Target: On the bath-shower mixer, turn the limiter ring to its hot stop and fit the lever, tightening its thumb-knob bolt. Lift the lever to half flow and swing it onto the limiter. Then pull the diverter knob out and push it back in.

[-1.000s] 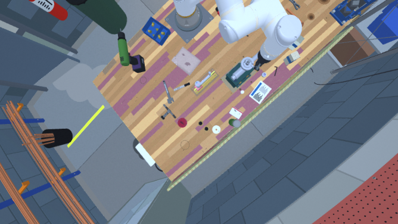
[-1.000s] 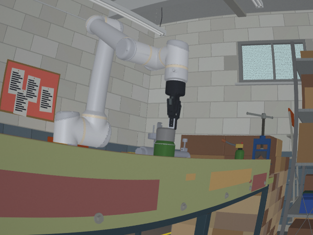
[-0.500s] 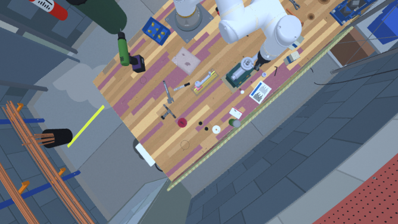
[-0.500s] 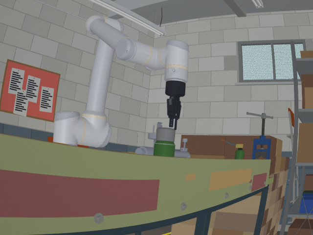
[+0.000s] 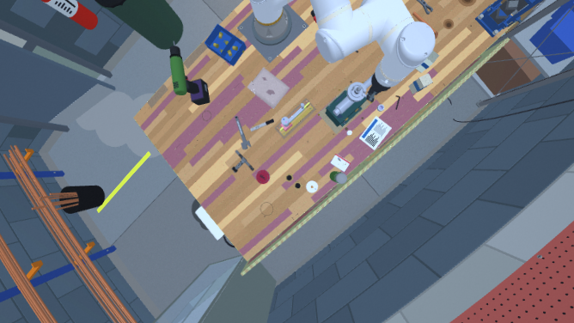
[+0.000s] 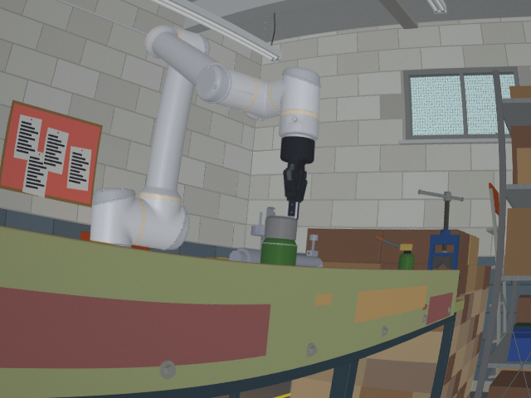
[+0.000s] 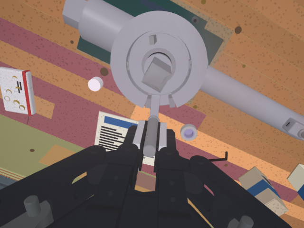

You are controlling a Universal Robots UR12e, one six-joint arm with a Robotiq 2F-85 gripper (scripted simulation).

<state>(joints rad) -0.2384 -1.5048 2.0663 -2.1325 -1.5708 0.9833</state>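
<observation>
My gripper [image 7: 149, 137] points straight down at the near edge of the bath-shower mixer [image 5: 348, 105], and its fingers are clamped on the small grey peg [image 7: 150, 135] that sticks out from the limiter ring [image 7: 159, 61]. The ring is a grey disc around a square stem [image 7: 157, 73] on top of the mixer's grey tube body [image 7: 245, 92]. The lever [image 5: 293, 117] lies apart in a tray on the bench, left of the mixer. A white thumb-knob [image 7: 95, 84] lies on the bench beside the mixer.
Behind the mixer stands the arm's base [image 5: 270, 25] with a blue parts box [image 5: 225, 44]. A printed sheet [image 5: 375, 133], a small ring [image 7: 188, 132], an Allen key [image 7: 218, 157] and small cartons [image 7: 262, 189] lie near the bench's front edge. A green can [image 6: 279, 246] stands nearer the second side camera.
</observation>
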